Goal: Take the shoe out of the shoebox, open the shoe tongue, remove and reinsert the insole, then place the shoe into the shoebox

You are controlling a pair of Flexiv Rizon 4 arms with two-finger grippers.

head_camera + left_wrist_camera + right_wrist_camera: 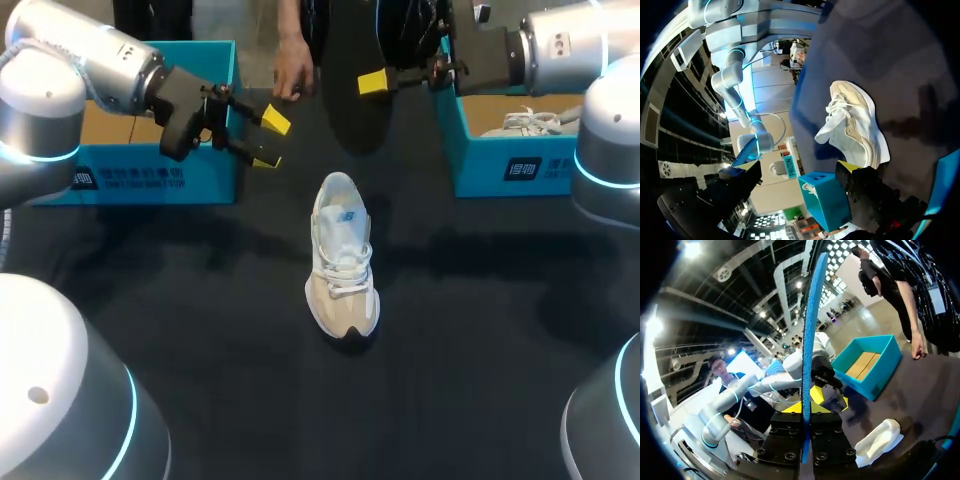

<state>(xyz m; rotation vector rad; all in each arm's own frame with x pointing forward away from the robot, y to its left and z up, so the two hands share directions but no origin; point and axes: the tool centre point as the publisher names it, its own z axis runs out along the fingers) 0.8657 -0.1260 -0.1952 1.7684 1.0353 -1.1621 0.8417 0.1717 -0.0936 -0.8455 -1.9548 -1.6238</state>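
Shoe (343,255) (855,125) (880,440): white and beige, standing on its sole in the middle of the bench, laces facing up, running lengthways from near to far. It is touching neither set of fingers and sitting well apart from both boxes.
Bench (200,330): a black surface carrying the shoe and 2 boxes.
Left arm (95,60) (790,365): coming in from the left and reaching over the left box.
Left fingers (272,132): hovering above the bench, just beyond the shoe and to its left. They are spreading wide and gripping nothing.
Left box (150,170) (870,365): teal, sitting at the far left of the bench, its brown floor showing behind the left arm.
Right box (500,160) (825,197): teal, sitting at the far right of the bench, holding 1 more white shoe (535,122).
Right arm (560,45): coming in from the far right, above the right box.
Right fingers (370,83): pinching the insole from 2 sides, up in the air over the far middle of the bench, between the 2 boxes.
Insole (355,110) (810,330): hanging clear of the bench, showing a dark face from above and a thin blue edge in the right wrist view, standing upright out of the fingers.
Hand (292,75) (916,347): a person's hand hanging at the far edge of the bench, between the left box and the insole; whether it is touching the bench, I cannot tell.
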